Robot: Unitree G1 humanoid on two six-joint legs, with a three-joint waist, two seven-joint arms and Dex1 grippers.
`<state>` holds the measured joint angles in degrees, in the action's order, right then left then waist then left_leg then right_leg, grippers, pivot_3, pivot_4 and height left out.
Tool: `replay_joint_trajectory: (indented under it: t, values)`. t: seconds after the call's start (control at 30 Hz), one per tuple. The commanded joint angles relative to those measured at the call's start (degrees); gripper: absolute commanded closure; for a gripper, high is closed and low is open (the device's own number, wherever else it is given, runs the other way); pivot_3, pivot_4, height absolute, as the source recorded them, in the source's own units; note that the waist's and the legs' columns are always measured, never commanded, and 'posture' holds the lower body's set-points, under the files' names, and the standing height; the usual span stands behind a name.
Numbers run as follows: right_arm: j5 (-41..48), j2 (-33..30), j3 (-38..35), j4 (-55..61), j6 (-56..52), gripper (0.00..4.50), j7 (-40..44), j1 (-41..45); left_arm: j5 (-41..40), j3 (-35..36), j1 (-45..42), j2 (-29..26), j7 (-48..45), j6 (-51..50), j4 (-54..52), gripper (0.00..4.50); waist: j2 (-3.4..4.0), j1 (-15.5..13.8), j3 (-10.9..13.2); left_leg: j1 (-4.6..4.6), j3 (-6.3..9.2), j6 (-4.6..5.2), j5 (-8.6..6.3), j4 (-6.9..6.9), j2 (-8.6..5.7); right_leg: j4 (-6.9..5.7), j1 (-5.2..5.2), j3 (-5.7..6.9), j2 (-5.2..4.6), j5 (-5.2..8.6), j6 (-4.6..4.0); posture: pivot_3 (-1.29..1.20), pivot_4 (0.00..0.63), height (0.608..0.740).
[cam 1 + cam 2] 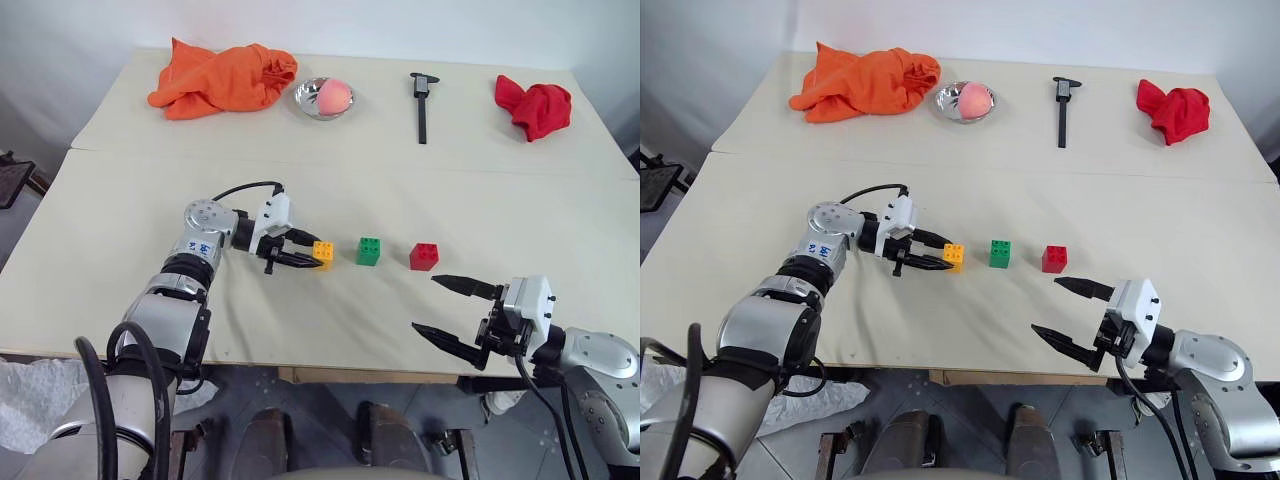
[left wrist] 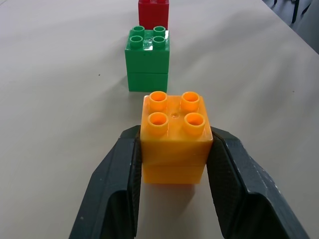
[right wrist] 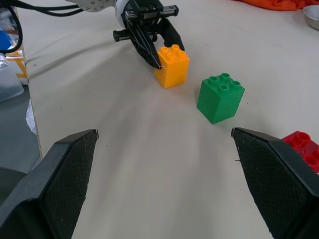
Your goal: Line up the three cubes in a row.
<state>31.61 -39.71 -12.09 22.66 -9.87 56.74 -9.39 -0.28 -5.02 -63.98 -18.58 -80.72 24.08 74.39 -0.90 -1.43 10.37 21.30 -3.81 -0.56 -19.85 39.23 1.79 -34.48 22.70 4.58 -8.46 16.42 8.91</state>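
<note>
Black fingers (image 2: 122, 189) of the left gripper (image 1: 300, 251) were clamped on the yellow-orange studded plastic brick (image 1: 323, 252), which sat on the cream table (image 1: 120, 220) at the left end of a row with the green studded brick (image 1: 368, 250) and red studded brick (image 1: 424, 256). Placement looked nearly finished; next, release it without nudging it. The right gripper (image 1: 455, 311) waited wide open near the table's front edge.

3 studded bricks: 1 yellow-orange (image 1: 323, 252), 1 green (image 1: 368, 251), 1 red (image 1: 424, 257). 2 cloths: orange (image 1: 222, 78), red (image 1: 535, 106). 1 bowl (image 1: 312, 100), 1 caliper (image 1: 423, 103).
</note>
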Motion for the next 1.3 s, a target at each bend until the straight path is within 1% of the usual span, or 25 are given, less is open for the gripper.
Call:
replay_joint_trajectory:
  t: [0.03,0.13,0.23,0.47,0.57,0.63,0.77,0.87,1.03,1.07,1.13,1.23,1.3]
  values:
    - [1.0,-0.12,-2.31,3.08,0.75,0.0,-0.5,-0.47,1.46,0.42,-2.02,0.21,1.12,0.2,0.35,3.02,0.0,0.0,0.0,0.0,0.0,0.0,0.0,0.0,0.0,0.0,0.0,0.0,0.0,0.0,0.0,0.0,0.15,0.74]
    - [1.32,-0.19,-2.7,4.43,-0.04,0.0,-1.14,-1.08,2.77,0.51,-2.83,-0.37,3.6,-0.21,1.04,3.02,0.0,0.0,0.0,0.0,0.0,0.0,0.0,0.0,0.0,0.0,0.0,0.0,0.0,0.0,0.0,0.0,0.15,0.74]
    - [1.57,-0.24,-2.9,5.28,-0.76,0.0,-1.67,-1.54,3.57,0.68,-2.99,-1.2,4.07,-0.5,1.33,3.02,0.0,0.01,0.0,-0.01,0.0,0.0,0.0,0.01,0.0,-0.01,-0.01,0.0,0.0,0.0,0.0,0.0,0.15,0.74]
    - [1.95,-0.41,-3.1,6.31,-1.71,0.0,-2.17,-2.15,4.57,1.15,-2.92,-1.41,3.84,-0.7,1.42,3.02,0.0,0.01,0.0,-0.02,0.0,0.0,0.0,0.01,0.0,-0.02,-0.01,0.0,0.0,0.0,0.0,0.0,0.15,0.74]
    - [2.05,-0.51,-3.08,6.35,-1.93,0.0,-2.16,-2.15,4.3,1.49,-2.79,-1.38,1.18,-2.57,1.46,3.02,0.0,0.02,0.0,-0.02,0.0,0.01,0.0,0.01,0.0,-0.02,-0.01,0.0,0.0,0.0,0.0,0.0,0.15,0.74]
    - [2.09,-0.64,-3.0,6.28,-1.98,0.0,-2.06,-2.03,4.28,1.98,-2.46,-1.53,1.52,-2.52,1.28,2.3,0.0,0.04,0.0,-0.02,0.01,0.01,0.0,0.01,0.0,-0.03,-0.01,0.0,0.0,0.0,0.0,0.0,0.15,0.74]
    - [2.06,-0.72,-2.73,6.03,-1.94,0.0,-1.78,-1.64,4.22,3.07,-1.81,-2.52,3.32,-1.37,1.03,1.08,0.0,0.04,0.0,-0.01,0.0,0.01,0.0,0.01,0.0,-0.02,-0.01,0.0,0.0,0.0,0.0,0.0,0.15,0.74]
    - [2.0,-0.96,-2.32,5.68,-1.64,0.0,-0.93,-1.21,3.09,4.36,-0.94,-4.64,2.28,-0.21,0.43,0.16,0.0,0.13,0.0,-0.02,0.01,0.01,0.0,0.01,0.0,-0.02,-0.01,0.0,0.0,0.0,0.0,0.0,0.15,0.74]
    - [2.08,-2.18,-3.24,1.85,-0.03,0.0,2.76,0.65,-2.16,8.98,2.38,-9.4,-5.19,0.52,-3.11,0.16,0.0,0.22,0.0,-0.02,0.0,0.01,0.01,0.01,0.0,-0.03,0.0,0.0,0.0,0.0,0.0,0.0,0.15,0.74]
    - [2.29,-2.05,-3.91,0.38,0.51,0.0,3.14,1.41,-3.44,9.89,3.7,-10.61,-6.81,0.29,-4.48,0.16,0.0,0.19,0.0,-0.02,0.01,0.01,0.0,0.01,0.0,-0.03,-0.01,0.0,0.0,0.0,0.0,0.0,0.15,0.74]
    - [1.68,-2.02,-5.19,-4.52,3.8,0.0,5.5,3.67,-7.4,12.22,9.0,-13.81,-10.15,-1.82,-10.45,0.16,0.0,0.45,0.0,-0.03,0.01,0.01,0.0,0.02,0.01,-0.04,-0.01,-0.01,0.0,0.0,0.0,0.0,0.15,0.74]
    - [1.13,-2.76,-5.54,-10.29,6.62,0.0,9.13,6.24,-12.28,14.41,18.06,-16.98,-9.4,-5.44,-22.14,0.16,0.01,1.02,0.0,-0.07,0.01,0.01,0.0,-0.01,0.03,-0.09,0.0,-0.02,-0.01,0.0,0.0,0.0,0.15,0.74]
    - [3.47,-1.54,-6.77,-14.2,7.26,0.0,10.04,9.35,-14.13,16.49,24.57,-18.54,-3.58,-8.11,-30.32,0.16,0.01,1.23,0.0,-0.07,0.02,0.01,0.0,-0.01,0.03,-0.11,0.0,-0.01,-0.02,0.0,0.0,0.0,0.15,0.74]
